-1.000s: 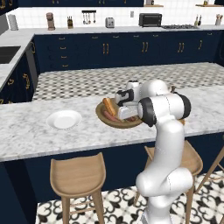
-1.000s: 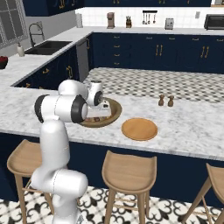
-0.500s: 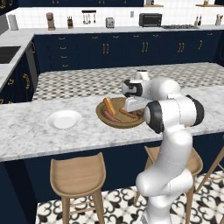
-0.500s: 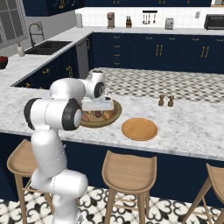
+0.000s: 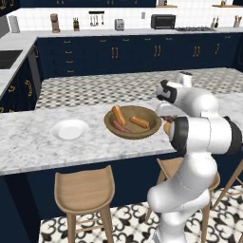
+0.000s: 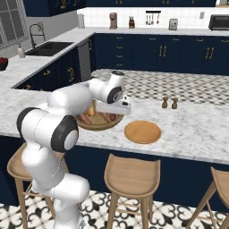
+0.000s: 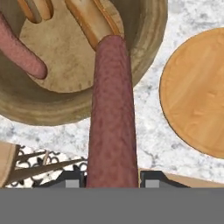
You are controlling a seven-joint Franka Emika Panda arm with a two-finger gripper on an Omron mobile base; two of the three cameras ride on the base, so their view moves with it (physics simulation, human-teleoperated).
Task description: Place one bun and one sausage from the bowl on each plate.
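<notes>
Hand view shows the gripper [image 7: 113,179] closed on a sausage [image 7: 111,113], which stands out between the two dark tips and reaches over the near rim of the bowl [image 7: 148,57]. A second ago the jaws were about half open above the bowl, so the grasp is new, and the arm has since swung from over the bowl's middle toward the side where the wooden plate [image 6: 142,132] lies. This probably means the first sausage is now taken and its transport to a plate is the step in hand. Inside the bowl there remain another sausage [image 7: 22,52] and two buns [image 5: 119,115], one lying close under the held sausage. The wooden plate is just beside the bowl, apart from it, and bare; the white plate [image 5: 70,129] lies on the bowl's other side, also bare, so nothing of the task is delivered yet. Beyond the wooden plate, farther from the bowl, stand two small shakers [image 6: 169,103], well out of the way. The bowl's raised rim is the only obstacle; the sausage must be lifted clear of it.
</notes>
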